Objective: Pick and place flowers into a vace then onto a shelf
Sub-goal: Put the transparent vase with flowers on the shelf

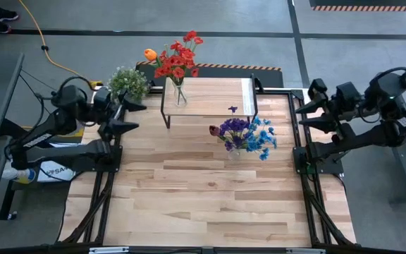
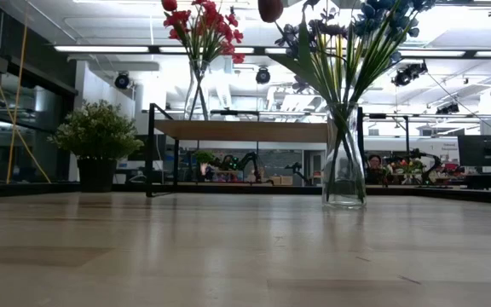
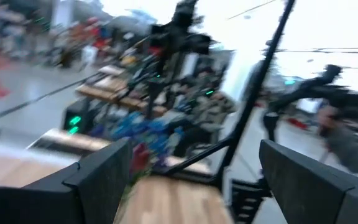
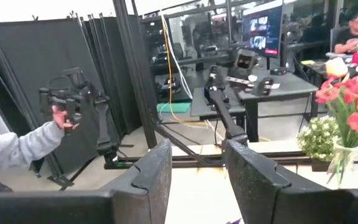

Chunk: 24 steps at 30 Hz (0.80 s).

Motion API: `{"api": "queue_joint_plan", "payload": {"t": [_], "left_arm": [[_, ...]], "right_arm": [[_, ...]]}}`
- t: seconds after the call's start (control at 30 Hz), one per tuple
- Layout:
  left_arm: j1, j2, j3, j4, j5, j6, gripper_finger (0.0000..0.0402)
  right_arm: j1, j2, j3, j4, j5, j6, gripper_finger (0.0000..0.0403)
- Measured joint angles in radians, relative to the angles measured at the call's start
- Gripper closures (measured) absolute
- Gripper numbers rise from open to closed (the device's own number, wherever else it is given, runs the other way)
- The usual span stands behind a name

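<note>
Blue flowers (image 2: 345,34) — near shelf (image 1: 210,95) edge

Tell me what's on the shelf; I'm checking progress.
On the shelf stands one glass vase of red flowers. The blue and purple bouquet stands on the table in front. Under the shelf is hidden from above.

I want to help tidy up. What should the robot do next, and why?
Probably the right gripper should reach for the blue flower vase. It stands on the table, while the red flower vase is already on the shelf.
</note>
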Motion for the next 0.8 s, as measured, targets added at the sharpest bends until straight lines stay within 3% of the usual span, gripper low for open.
{"api": "queue_joint_plan", "payload": {"t": [0.2, 0.57, 0.8], "left_arm": [[-0.15, 0.023, 0.0, 0.12, -0.024, 0.005, 0.0021], [-0.386, 0.171, 0.0, 0.198, -0.226, 0.03, 0.0021], [-0.476, 0.255, 0.0, 0.243, -0.302, 0.04, 0.0021]], "right_arm": [[0.0, -0.054, 0.0, -0.006, 0.074, -0.074, 0.0261], [0.0, -0.161, 0.001, -0.016, 0.228, -0.128, 0.0261], [0.0, -0.213, 0.002, -0.023, 0.233, -0.128, 0.026]]}}
